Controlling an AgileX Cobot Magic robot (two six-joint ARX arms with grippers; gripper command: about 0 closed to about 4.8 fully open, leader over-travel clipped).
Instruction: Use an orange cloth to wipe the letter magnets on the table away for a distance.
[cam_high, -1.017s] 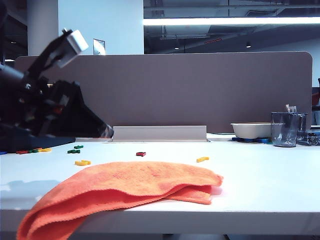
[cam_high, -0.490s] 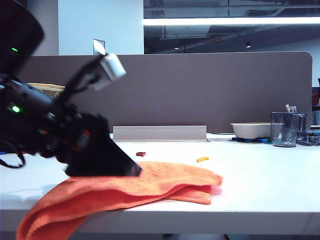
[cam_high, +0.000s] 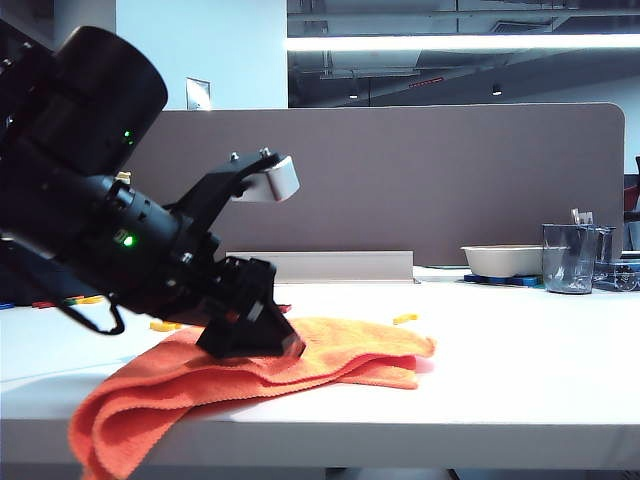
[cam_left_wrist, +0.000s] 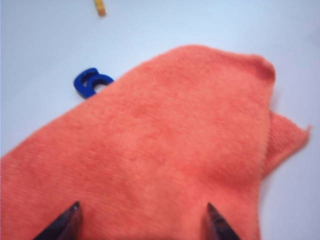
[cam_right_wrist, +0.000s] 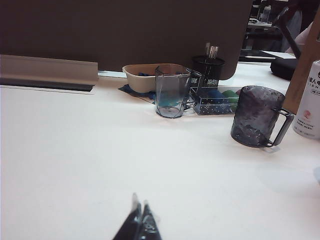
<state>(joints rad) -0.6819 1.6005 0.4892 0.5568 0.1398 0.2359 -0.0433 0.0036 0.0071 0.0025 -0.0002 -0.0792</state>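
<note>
Near the white table's (cam_high: 520, 400) front edge, the fuzzy orange cloth (cam_high: 330, 345) is lying, one corner drooping over. Left gripper (cam_left_wrist: 142, 222) is pressing on it, fingers spread wide. Right gripper (cam_right_wrist: 140, 225) is resting closed over bare tabletop, well apart. Small letter magnets (cam_left_wrist: 91, 83) are peeking beside the cloth.

Our left gripper (cam_left_wrist: 142, 220) has swung down toward four o'clock onto the orange cloth (cam_high: 250, 375), bunching its near edge inward.

Bowl (cam_right_wrist: 141, 76), glass tumbler (cam_right_wrist: 171, 91), smoky mug (cam_right_wrist: 256, 116) near partition (cam_high: 400, 180)
</note>
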